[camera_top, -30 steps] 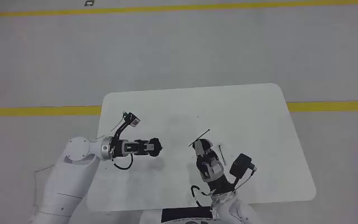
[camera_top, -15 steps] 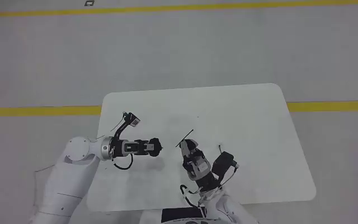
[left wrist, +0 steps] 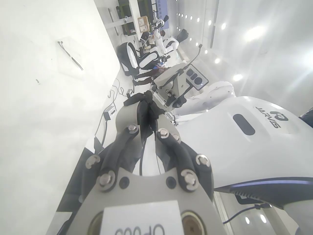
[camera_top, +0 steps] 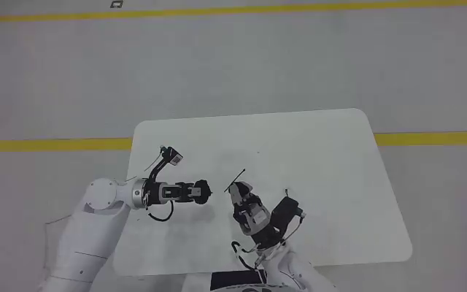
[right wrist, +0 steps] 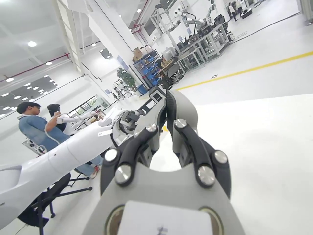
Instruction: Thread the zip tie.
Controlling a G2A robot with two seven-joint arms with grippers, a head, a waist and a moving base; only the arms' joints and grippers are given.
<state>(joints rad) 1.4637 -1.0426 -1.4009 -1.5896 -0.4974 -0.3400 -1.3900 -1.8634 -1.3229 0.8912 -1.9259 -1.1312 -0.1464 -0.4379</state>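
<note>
Firmly closed, the right gripper pinches the zip tie, whose free tail slants toward the far right of the table. The left gripper has its fingers pressed together.

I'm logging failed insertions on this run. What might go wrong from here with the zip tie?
1. The zip tie sticks out of the right gripper slanting away from the left gripper, so its tip may miss the dark piece pinched there.
2. The grippers hang close together above the table; bringing them nearer might knock their fingers.
3. The tie is thin; a bump may bend it or slip it.
</note>
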